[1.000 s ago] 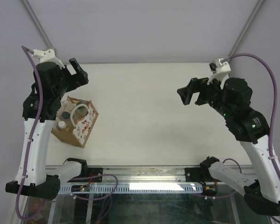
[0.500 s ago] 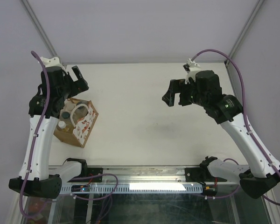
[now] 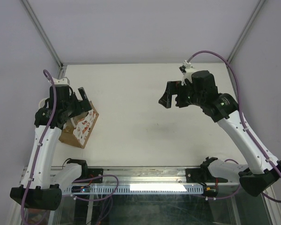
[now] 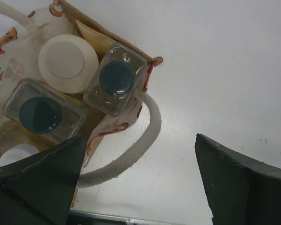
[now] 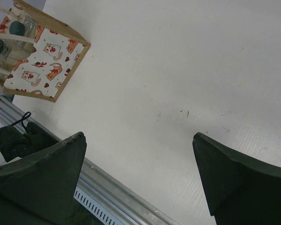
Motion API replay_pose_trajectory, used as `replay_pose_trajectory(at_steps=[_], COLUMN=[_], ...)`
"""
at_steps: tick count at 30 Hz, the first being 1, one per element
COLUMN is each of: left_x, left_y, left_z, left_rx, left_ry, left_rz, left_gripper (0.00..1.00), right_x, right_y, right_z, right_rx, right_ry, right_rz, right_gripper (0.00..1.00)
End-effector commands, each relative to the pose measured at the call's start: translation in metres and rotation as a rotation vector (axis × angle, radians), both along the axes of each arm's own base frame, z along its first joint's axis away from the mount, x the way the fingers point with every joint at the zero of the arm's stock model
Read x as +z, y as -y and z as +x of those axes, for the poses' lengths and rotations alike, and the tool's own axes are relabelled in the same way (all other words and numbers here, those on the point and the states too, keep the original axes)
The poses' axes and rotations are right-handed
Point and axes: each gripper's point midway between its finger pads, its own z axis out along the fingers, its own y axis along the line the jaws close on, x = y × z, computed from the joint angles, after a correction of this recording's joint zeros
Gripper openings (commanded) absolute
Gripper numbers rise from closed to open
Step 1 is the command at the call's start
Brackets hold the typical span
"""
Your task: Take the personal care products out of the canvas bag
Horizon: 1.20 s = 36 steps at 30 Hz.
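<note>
Left wrist: with left claw [image 4: 139, 182] gaping, empty, centre over black-capped square bottle [image 4: 115, 78] at left edge of desk [image 4: 215, 70], dodging bag handle [image 4: 152, 131].

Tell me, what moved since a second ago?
The left gripper came down over the canvas bag, open, above the clear square bottles. The right gripper swung inward over the table, open and empty. Nothing was grabbed; the bag and its bottles stayed put.
</note>
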Motion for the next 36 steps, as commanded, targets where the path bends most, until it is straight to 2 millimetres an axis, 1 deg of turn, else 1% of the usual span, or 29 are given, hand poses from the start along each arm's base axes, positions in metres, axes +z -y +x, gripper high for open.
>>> replay_pose_trajectory(at_steps=[1,3,7,8,9,11,13,15,17,18,20,21,25,31,36], left_x=[-0.004,-0.009,-0.013,-0.014,-0.014,-0.013,-0.013,-0.011,-0.006,-0.004,0.002,0.004,0.017,0.037,0.047], left_y=[0.01,0.01,0.009,0.008,0.007,0.007,0.01,0.017,0.026,0.033,0.046,0.053,0.072,0.093,0.116], left_z=[-0.009,-0.009,-0.004,-0.001,0.001,0.004,0.006,0.006,0.008,0.008,0.008,0.007,0.006,0.004,0.003], left_rx=[-0.032,-0.041,-0.067,-0.075,-0.085,-0.099,-0.116,-0.135,-0.168,-0.187,-0.229,-0.247,-0.291,-0.335,-0.395], left_ry=[0.001,-0.019,-0.049,-0.058,-0.064,-0.076,-0.079,-0.075,-0.058,-0.046,-0.024,-0.013,0.035,0.097,0.113], left_rz=[-0.059,-0.054,-0.028,-0.011,0.002,0.013,0.001,-0.027,-0.071,-0.099,-0.165,-0.198,-0.308,-0.419,-0.5], left_gripper=[0.97,0.9,0.78,0.72,0.64,0.48,0.29,0.17,0.09,0.07,0.01,0.0,0.0,0.0,0.0], right_x=[0.013,0.013,0.012,0.012,0.013,0.014,0.015,0.015,0.015,0.014,0.014,0.014,0.012,0.009,0.008], right_y=[-0.012,-0.011,-0.012,-0.012,-0.013,-0.013,-0.012,-0.012,-0.012,-0.012,-0.013,-0.014,-0.015,-0.018,-0.021], right_z=[0.0,0.0,-0.002,-0.002,-0.003,-0.003,-0.004,-0.004,-0.005,-0.005,-0.005,-0.005,-0.004,-0.006,-0.007], right_rx=[0.032,0.029,0.03,0.03,0.03,0.032,0.031,0.03,0.03,0.031,0.032,0.033,0.035,0.042,0.047], right_ry=[0.028,0.029,0.024,0.022,0.022,0.025,0.026,0.028,0.027,0.023,0.019,0.017,0.001,-0.017,-0.033], right_rz=[0.063,0.063,0.074,0.075,0.078,0.082,0.083,0.083,0.085,0.086,0.091,0.092,0.093,0.101,0.109], right_gripper=[1.0,1.0,1.0,1.0,1.0,1.0,1.0,1.0,1.0,1.0,1.0,1.0,1.0,1.0,0.99])
